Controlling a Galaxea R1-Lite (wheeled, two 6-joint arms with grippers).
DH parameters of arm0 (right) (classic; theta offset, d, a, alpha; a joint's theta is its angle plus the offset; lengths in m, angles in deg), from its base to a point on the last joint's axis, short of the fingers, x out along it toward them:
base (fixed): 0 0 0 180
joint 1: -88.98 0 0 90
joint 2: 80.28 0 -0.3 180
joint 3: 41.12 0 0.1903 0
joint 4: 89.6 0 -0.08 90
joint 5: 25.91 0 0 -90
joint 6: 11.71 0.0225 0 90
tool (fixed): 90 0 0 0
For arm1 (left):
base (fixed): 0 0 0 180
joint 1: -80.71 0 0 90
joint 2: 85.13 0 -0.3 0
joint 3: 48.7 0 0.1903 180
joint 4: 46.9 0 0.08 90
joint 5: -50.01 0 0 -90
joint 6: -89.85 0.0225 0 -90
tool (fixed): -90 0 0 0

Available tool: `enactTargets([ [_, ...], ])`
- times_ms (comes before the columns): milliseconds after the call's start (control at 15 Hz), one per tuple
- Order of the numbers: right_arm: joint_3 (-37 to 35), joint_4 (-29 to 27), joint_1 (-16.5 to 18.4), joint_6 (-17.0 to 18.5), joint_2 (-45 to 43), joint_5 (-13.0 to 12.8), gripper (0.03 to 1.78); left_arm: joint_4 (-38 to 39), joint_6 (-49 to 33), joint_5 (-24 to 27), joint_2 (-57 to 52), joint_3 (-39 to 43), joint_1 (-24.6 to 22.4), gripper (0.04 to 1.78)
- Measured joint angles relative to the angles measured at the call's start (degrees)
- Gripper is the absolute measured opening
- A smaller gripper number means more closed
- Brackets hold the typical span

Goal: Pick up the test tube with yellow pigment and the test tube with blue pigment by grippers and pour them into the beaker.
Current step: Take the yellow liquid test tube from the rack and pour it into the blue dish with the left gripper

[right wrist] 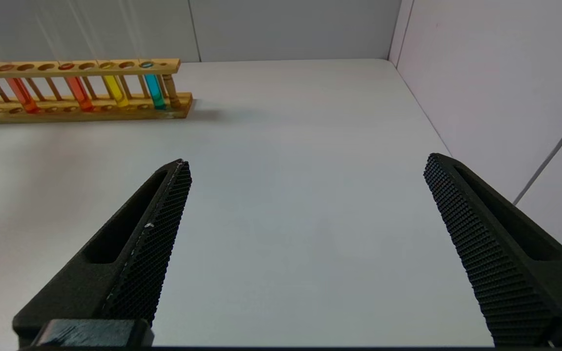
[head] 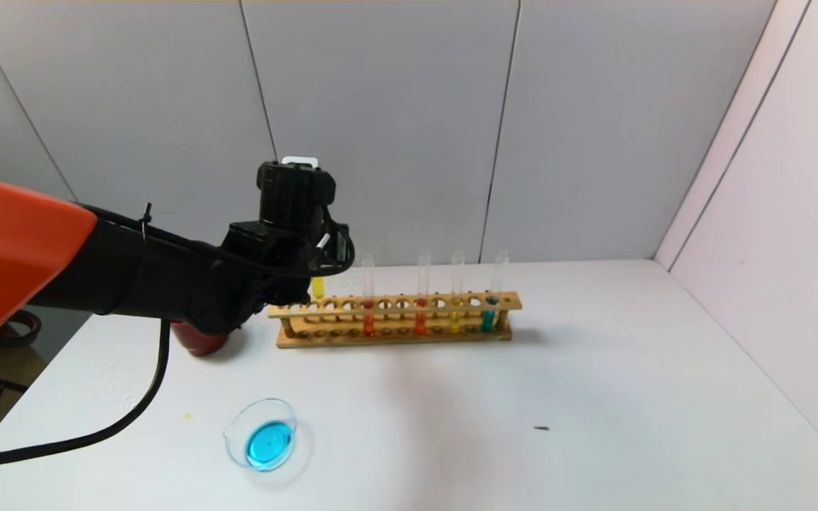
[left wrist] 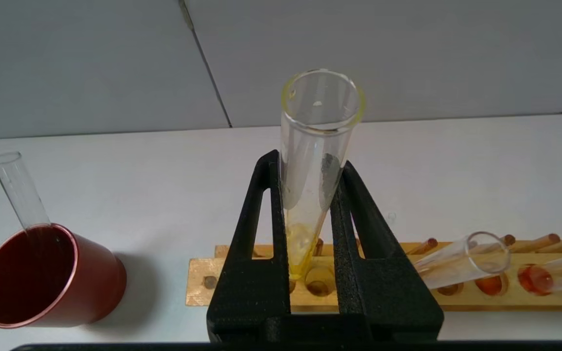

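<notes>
Left wrist view: left gripper point(left wrist: 310, 195) clamps yellow-pigment tube point(left wrist: 317, 146)

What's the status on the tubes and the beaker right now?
Left gripper shut on yellow tube above rack. Right gripper open, idle over bare table. Beaker holds blue liquid. Path to beaker looks clear.

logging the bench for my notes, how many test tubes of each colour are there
yellow: 2, a held yellow tube in the left gripper and a racked yellow tube
orange-red: 2, first red tube and second red tube, in the rack
blue: 1, blue tube, in the rack
empty: 1, empty tube in the red cup
total: 6
</notes>
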Motion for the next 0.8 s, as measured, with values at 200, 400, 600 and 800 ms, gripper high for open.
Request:
enactTargets([
  [200,0.00,0.00,-0.02,0.00,0.00,0.00,1.74,-3.52,0.61,0.06,-1.79,-2.63,0.04,0.30],
  [400,0.00,0.00,0.00,0.00,0.00,0.00,1.74,-7.98,3.18,0.09,-5.33,-3.11,0.01,0.30],
  [600,0.00,0.00,-0.05,0.02,0.00,0.00,1.74,-13.69,7.88,0.39,-10.68,-1.18,-0.60,0.30],
  [800,0.00,-0.02,-0.02,0.02,0.00,0.00,1.74,-19.13,12.62,0.72,-16.43,1.83,-1.87,0.30],
])
